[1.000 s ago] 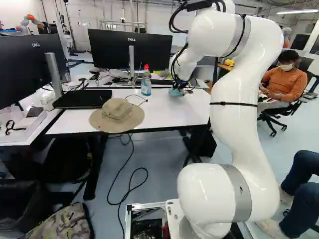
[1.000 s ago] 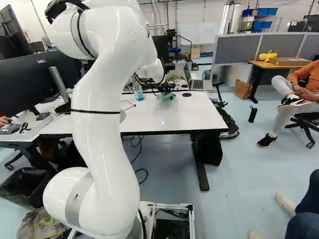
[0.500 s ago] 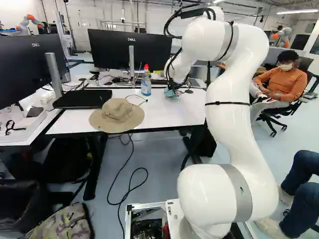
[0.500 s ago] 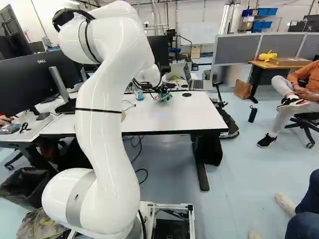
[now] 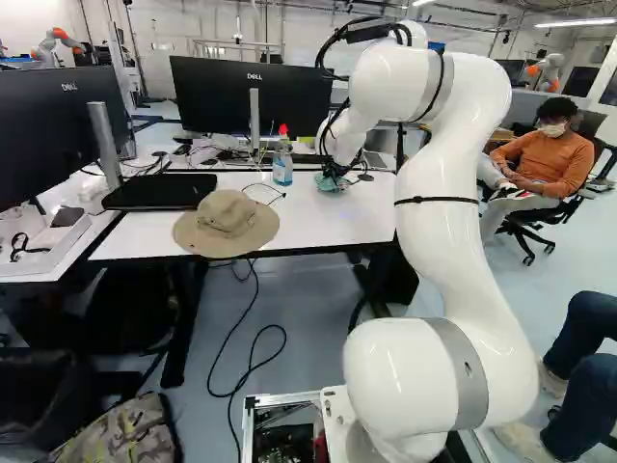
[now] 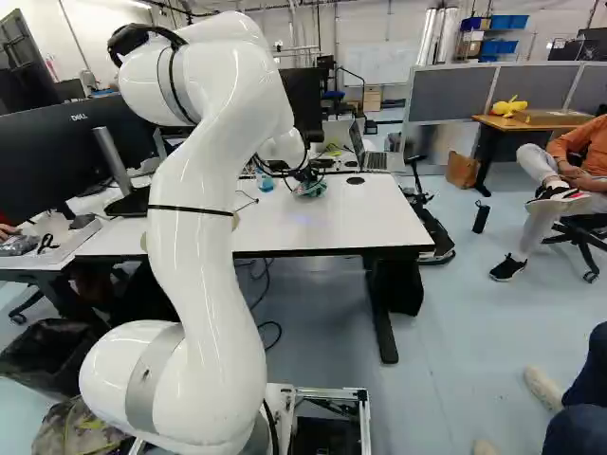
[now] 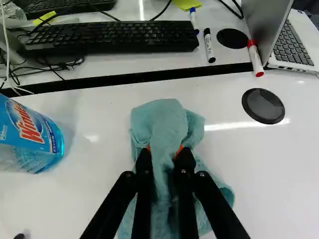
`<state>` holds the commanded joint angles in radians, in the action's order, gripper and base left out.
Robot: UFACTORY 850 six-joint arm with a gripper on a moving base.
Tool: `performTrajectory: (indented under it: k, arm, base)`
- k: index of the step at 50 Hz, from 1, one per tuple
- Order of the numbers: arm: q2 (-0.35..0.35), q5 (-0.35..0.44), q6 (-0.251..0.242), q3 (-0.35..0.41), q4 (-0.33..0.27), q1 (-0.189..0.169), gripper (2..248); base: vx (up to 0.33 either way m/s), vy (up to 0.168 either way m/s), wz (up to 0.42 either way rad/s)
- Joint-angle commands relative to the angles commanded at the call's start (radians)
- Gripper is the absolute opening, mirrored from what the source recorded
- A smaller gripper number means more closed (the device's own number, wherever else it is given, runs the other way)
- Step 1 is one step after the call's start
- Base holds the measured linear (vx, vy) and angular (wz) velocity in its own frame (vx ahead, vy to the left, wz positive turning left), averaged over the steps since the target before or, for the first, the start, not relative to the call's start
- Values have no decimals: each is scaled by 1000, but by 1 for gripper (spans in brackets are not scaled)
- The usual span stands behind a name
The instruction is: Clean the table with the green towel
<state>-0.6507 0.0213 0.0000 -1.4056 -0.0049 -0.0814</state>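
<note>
Left base view, left to right: tan fabric bucket hat and blue plastic spray bottle unmoved; blue-green cloth towel, pinched between both fingers of the black two-finger gripper, has been shifted slightly left on the white rectangular tabletop since a second ago.

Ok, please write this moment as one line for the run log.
tool shut on green towel | towel on white table | blue bottle upright, apart from towel | brimmed hat at table's near edge
</note>
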Motion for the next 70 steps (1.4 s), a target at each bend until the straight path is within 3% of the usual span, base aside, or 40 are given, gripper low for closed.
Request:
performTrajectory:
  k: [24,70]
  arm:
    - [0,-78,0,0,0,0,52]
    - [-1,-70,0,-1,1,0,52]
  base:
    - [0,0,0]
    - [0,0,0]
